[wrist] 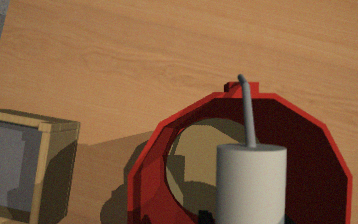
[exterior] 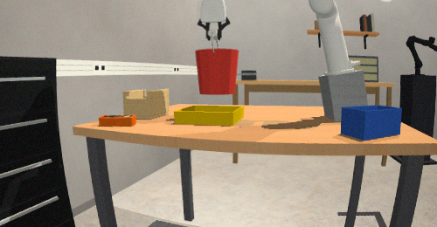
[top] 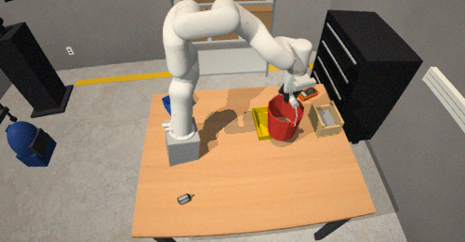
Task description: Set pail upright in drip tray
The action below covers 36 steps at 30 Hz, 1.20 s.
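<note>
The red pail [exterior: 217, 71] hangs upright in the air by its grey wire handle [wrist: 248, 110]. My gripper [exterior: 213, 31] is shut on the handle's white grip [wrist: 251, 175]. The pail also shows in the top view [top: 285, 118] and fills the lower part of the wrist view [wrist: 241, 165]. The yellow drip tray [exterior: 210, 114] lies on the table below the pail; in the top view the pail covers the right part of the tray [top: 260, 123]. The pail's base is well above the tray's rim in the exterior view.
A tan open box [top: 326, 118] stands right of the tray, an orange device [top: 307, 94] behind it. A blue bin [exterior: 371, 121] sits by the arm's grey base [top: 183, 147]. A small grey object [top: 185, 198] lies near the table's front. A black drawer cabinet [top: 367, 68] stands to the right.
</note>
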Each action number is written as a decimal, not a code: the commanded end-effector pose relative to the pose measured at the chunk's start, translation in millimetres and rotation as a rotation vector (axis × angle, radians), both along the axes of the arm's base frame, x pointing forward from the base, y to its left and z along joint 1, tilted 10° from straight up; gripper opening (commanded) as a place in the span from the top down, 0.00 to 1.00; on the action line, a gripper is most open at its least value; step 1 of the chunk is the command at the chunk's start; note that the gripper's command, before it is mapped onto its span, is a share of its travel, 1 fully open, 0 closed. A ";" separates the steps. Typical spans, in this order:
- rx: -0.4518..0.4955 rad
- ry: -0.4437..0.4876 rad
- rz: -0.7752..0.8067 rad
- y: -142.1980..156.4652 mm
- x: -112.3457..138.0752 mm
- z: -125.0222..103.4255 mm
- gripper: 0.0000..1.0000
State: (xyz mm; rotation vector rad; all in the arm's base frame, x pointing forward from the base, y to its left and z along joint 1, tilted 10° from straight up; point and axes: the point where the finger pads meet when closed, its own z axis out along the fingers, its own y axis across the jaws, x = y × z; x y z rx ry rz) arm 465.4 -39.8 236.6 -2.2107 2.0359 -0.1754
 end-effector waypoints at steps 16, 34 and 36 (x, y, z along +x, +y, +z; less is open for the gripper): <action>-0.001 -0.006 0.001 46.6 1.3 3.2 1.00; -0.001 -0.006 0.001 80.2 1.2 3.8 1.00; -0.001 -0.006 0.001 83.5 1.2 3.8 1.00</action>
